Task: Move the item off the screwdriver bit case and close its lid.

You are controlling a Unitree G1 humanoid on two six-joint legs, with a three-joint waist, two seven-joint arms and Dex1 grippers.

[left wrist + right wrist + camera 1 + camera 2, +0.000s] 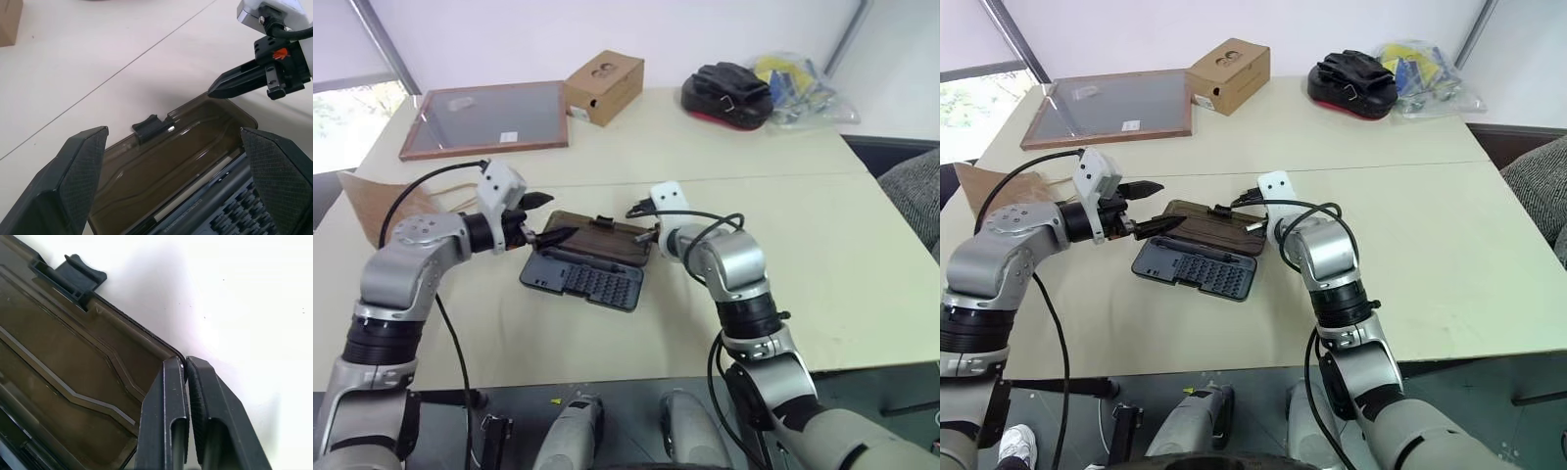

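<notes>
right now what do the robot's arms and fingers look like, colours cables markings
Both arms are silver-grey metal shells with black joint bands. The left gripper and right gripper each carry a white boxy camera mount at the wrist, with a thin black cable looping back along the arm. The fingers are black, wedge-shaped, with cross-hatched textured pads. A small orange mark sits on the right gripper's black housing.

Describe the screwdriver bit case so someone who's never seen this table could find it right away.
On the big cream table, look at the near middle, between the two robot grippers. The screwdriver bit case lies open there: a flat dark grey-blue base with rows of small bits, its smoky-brown lid folded back behind it. Unlike the wood-framed dark board and cardboard box farther back, it is plastic and translucent-lidded.
</notes>
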